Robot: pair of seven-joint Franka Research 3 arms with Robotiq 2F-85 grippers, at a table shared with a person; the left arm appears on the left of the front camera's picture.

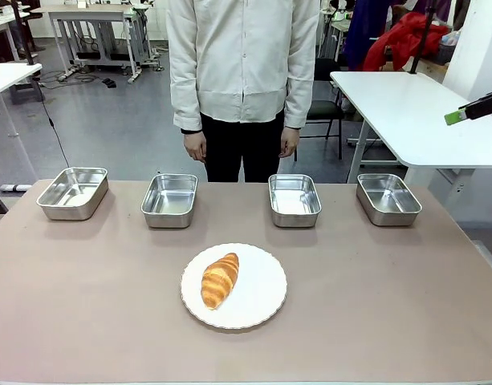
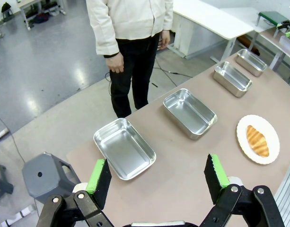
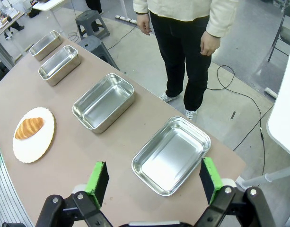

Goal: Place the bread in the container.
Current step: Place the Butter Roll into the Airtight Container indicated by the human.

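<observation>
Your left claw (image 2: pixel 156 172) is spread wide and holds nothing. It hangs over one end of the bench (image 2: pixel 182 165). The first container (image 2: pixel 124 148) of a row of four lies just ahead of it and lower, framed between its two fingers. From this claw the bread (image 2: pixel 257 140) lies off to the right, past the right-hand finger and well apart from it. It rests on a round white plate (image 2: pixel 275 142), on the near side of the row.

Your right claw (image 3: pixel 153 171) is spread just as wide and is also empty. It hangs over the other end of the bench, with the last container (image 3: pixel 171 156) showing between its fingers. From this claw the bread lies far to the left, beyond the left-hand finger and past the next container along, again well apart.

All four containers look alike, so you cannot tell by sight which one the task means. A person (image 1: pixel 242 64) stands at the far edge of the bench, facing both claws, arms hanging down.
</observation>
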